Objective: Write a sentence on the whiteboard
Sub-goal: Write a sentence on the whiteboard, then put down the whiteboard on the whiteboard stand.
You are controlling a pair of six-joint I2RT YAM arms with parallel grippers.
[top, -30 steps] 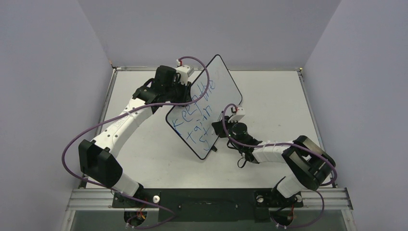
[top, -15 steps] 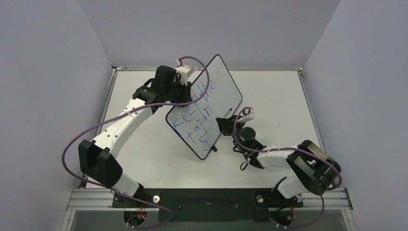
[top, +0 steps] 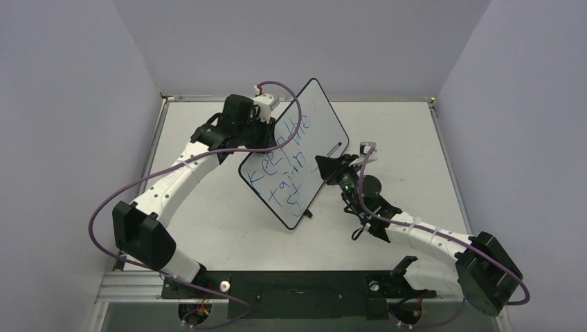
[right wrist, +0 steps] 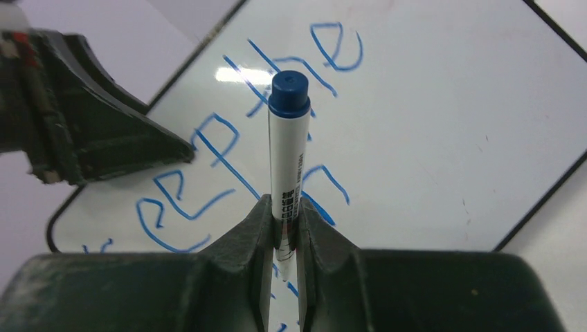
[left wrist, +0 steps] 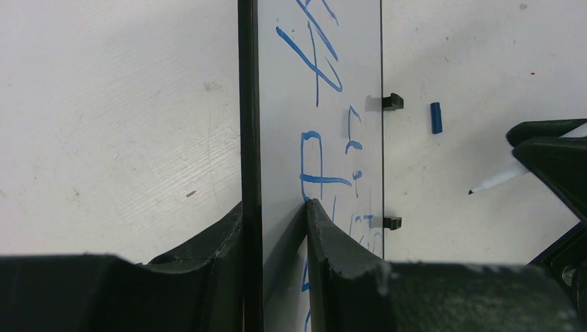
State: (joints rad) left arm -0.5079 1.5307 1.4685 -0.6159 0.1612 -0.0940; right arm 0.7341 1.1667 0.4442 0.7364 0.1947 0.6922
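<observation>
Now, poised to resume writing.
Right claw (right wrist: 284,211) clenches the white blue-capped marker pen (right wrist: 287,145); left claw (left wrist: 275,207) pinches the large white black-rimmed whiteboard (top: 325,114), tilted mid-surface (top: 415,138). Land the tip lightly after the last letters of the blue handwritten sentence (top: 284,166).

White table (top: 408,138) here, scuffed and speckled up close. Right in the middle the whiteboard (top: 315,131) stands tilted, its low corner pointing down toward six o'clock. And in the left wrist view, a small blue cap (left wrist: 435,117) lies flat on the bare top, at three o'clock of the board's black foot (left wrist: 392,102).
</observation>
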